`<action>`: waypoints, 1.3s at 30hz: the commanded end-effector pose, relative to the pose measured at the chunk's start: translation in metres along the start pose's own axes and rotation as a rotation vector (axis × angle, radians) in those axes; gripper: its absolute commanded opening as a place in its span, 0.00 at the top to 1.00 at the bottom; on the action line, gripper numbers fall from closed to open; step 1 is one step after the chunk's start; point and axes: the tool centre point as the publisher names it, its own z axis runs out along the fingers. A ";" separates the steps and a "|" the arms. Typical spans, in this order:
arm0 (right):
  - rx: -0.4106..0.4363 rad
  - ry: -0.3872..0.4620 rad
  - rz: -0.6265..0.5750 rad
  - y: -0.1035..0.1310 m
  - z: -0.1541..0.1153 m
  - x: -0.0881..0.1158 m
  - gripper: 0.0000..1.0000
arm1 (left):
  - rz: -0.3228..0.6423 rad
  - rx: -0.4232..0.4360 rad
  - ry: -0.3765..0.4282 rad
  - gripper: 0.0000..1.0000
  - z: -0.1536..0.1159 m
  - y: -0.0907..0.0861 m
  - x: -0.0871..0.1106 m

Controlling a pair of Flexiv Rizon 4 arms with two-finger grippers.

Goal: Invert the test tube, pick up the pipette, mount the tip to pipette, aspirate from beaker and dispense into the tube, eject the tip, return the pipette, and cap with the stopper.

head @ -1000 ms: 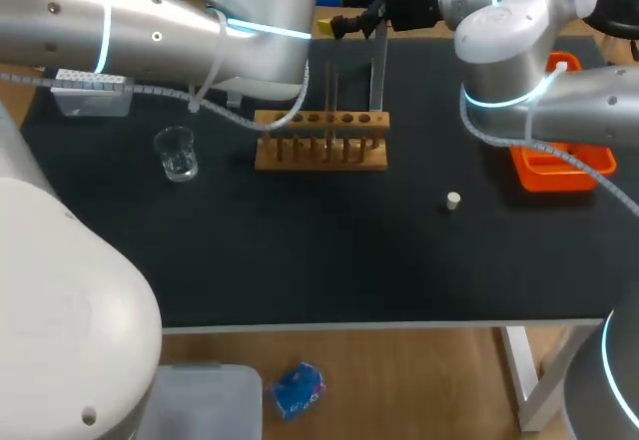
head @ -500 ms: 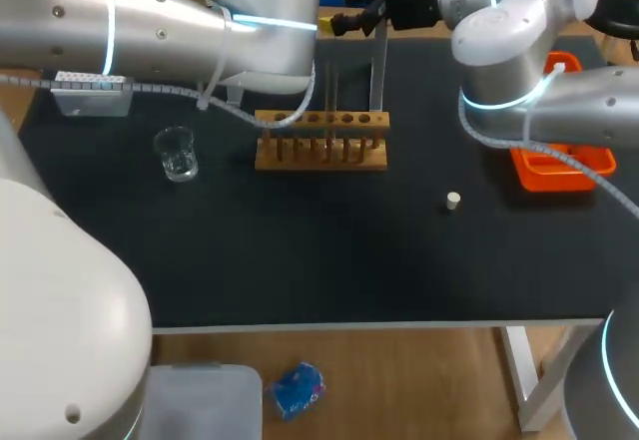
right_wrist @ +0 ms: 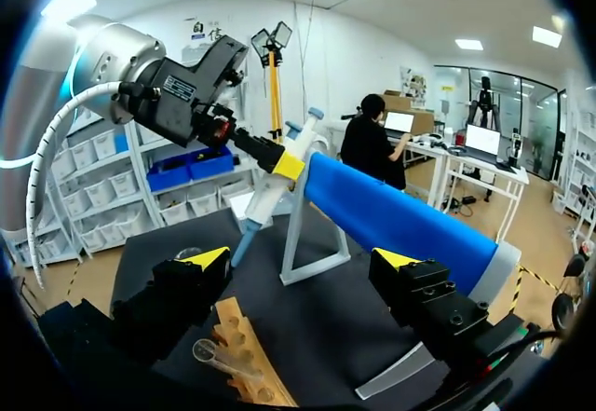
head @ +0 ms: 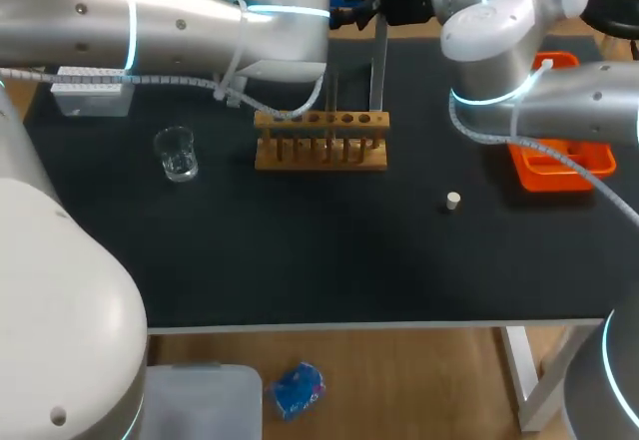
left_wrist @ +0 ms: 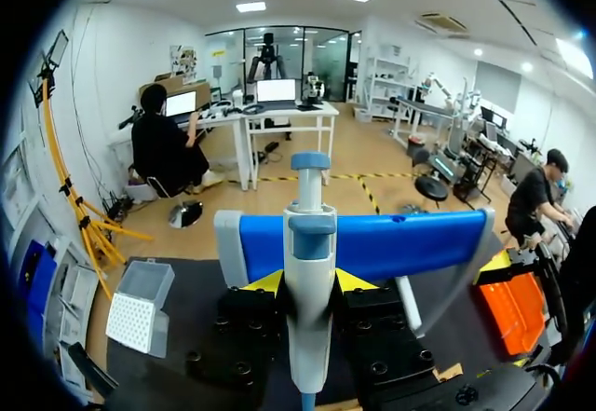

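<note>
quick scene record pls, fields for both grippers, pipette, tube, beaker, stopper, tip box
left gripper: shut on the pipette
pipette: at the blue stand
right gripper: open, holding nothing
test tube: in the wooden rack
beaker: upright, left of the rack
stopper: loose on the table, right of the rack
tip box: back left corner

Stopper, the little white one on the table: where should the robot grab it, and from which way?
Grip the stopper by its round sides, coming straight down from above. It looks like a short plug standing on end on the black table, nothing close around it, so the open right gripper could close on opposite sides.
</note>
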 end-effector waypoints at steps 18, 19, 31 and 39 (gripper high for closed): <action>0.002 0.002 0.001 0.001 0.002 -0.001 0.00 | 0.012 -0.041 -0.047 1.00 0.022 -0.016 -0.012; 0.002 0.002 0.001 0.001 0.002 -0.001 0.00 | 0.012 -0.043 -0.047 1.00 0.023 -0.015 -0.012; 0.002 0.002 0.001 0.001 0.002 -0.001 0.00 | 0.004 -0.073 -0.059 1.00 0.031 -0.009 -0.016; 0.002 0.002 0.001 0.001 0.002 -0.001 0.00 | -0.004 -0.089 -0.063 1.00 0.033 -0.003 -0.017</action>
